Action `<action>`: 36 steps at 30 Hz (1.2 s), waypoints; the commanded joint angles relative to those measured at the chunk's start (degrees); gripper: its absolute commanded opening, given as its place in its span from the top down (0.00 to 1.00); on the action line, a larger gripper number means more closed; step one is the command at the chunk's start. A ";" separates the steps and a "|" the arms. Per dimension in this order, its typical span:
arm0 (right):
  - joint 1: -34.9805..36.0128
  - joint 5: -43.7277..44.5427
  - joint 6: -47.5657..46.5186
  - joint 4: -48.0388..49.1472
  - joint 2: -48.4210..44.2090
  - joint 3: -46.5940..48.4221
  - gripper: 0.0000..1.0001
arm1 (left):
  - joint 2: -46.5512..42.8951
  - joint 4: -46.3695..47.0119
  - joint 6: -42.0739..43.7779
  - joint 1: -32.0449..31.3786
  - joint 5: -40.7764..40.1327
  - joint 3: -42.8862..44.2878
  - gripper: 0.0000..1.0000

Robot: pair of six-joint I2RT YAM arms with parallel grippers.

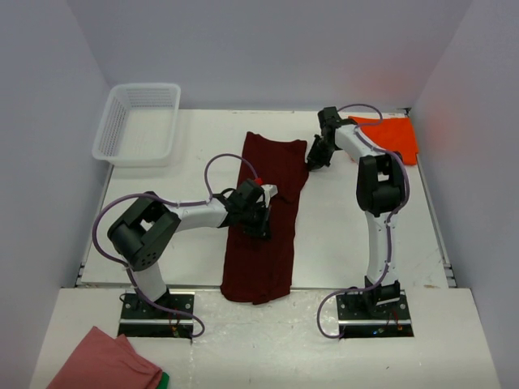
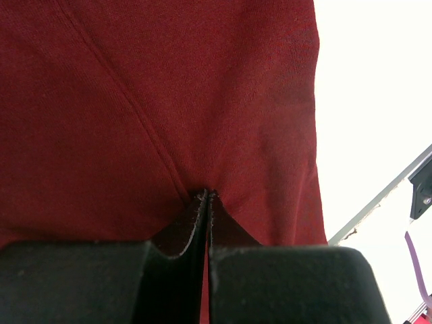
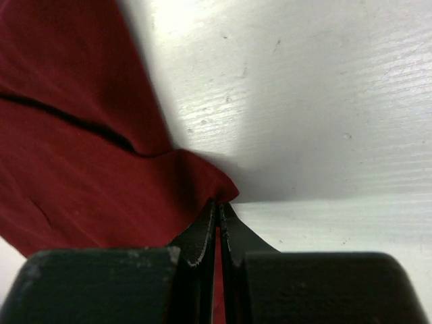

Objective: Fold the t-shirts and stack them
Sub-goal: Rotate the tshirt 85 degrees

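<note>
While the dark maroon t-shirt [image 1: 261, 243] is lying lengthwise down the middle of the white counter [image 1: 340, 235], running from 12 o'clock toward 6 o'clock in the overhead view with its near end reaching the counter's front edge, both arms are gripping it. The left end effector [image 2: 206, 197] is clenching a small ridge of fabric near the shirt's middle, coming in from 9 o'clock; in its wrist view the black fingertips [image 2: 200, 209] are pressing together and a long crease is slanting in from 11 o'clock to meet them. The right end effector [image 3: 219, 206] is pinching the shirt's far corner at about 1 o'clock, its jaws closing tightly on a bunched point of cloth, with bare counter showing toward 3 o'clock in that wrist view. The bright orange-red t-shirt [image 1: 393, 134] is lying apart from the maroon one at 2 o'clock, partly behind the right arm. A white mesh basket [image 1: 138, 121] is sitting at 10 o'clock. A salmon-pink cloth [image 1: 105, 365] with a green edge is resting at 7 o'clock, in front of the left arm's base.
</note>
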 commanded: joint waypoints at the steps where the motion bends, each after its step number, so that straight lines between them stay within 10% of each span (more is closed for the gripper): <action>1: 2.15 7.13 -2.86 -1.76 -4.93 3.43 1.00 | -0.40 -0.85 0.87 -0.25 0.24 0.84 1.00; 36: 8.57 5.28 -11.31 -8.53 -1.51 12.75 0.95 | -0.66 -1.64 2.37 0.19 0.15 0.75 1.00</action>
